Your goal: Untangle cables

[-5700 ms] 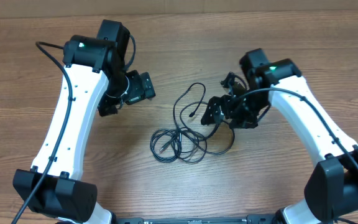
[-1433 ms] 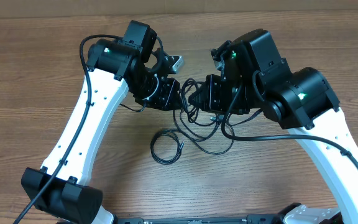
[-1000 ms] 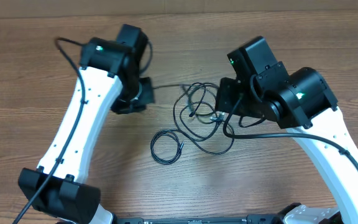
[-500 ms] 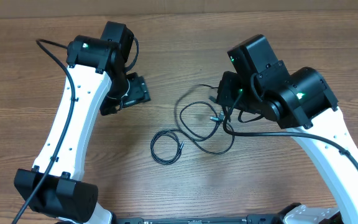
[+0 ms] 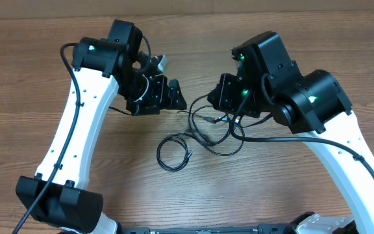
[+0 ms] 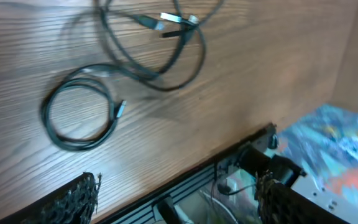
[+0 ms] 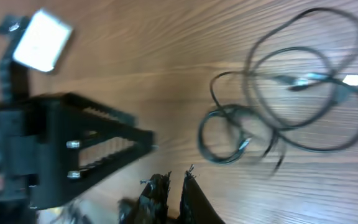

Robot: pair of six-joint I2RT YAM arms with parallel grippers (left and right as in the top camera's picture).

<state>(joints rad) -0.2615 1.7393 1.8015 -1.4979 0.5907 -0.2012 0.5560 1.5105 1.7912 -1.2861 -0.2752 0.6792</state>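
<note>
Several thin black cables [image 5: 203, 135] lie in loose loops on the wood-grain table [image 5: 304, 39] between the arms, one wound into a round coil [image 5: 159, 153], silver plugs [image 6: 169, 18] glinting. The left gripper [image 6: 176, 180] gapes wide above them; the right gripper [image 7: 174, 186] is pinched together.

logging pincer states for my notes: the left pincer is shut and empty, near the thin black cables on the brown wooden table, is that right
Not quite. The left pincer is open, not shut: the left wrist view shows its two fingers far apart with nothing between them. The rest stands: it is empty, near the thin black cables on the brown wooden table.
</note>
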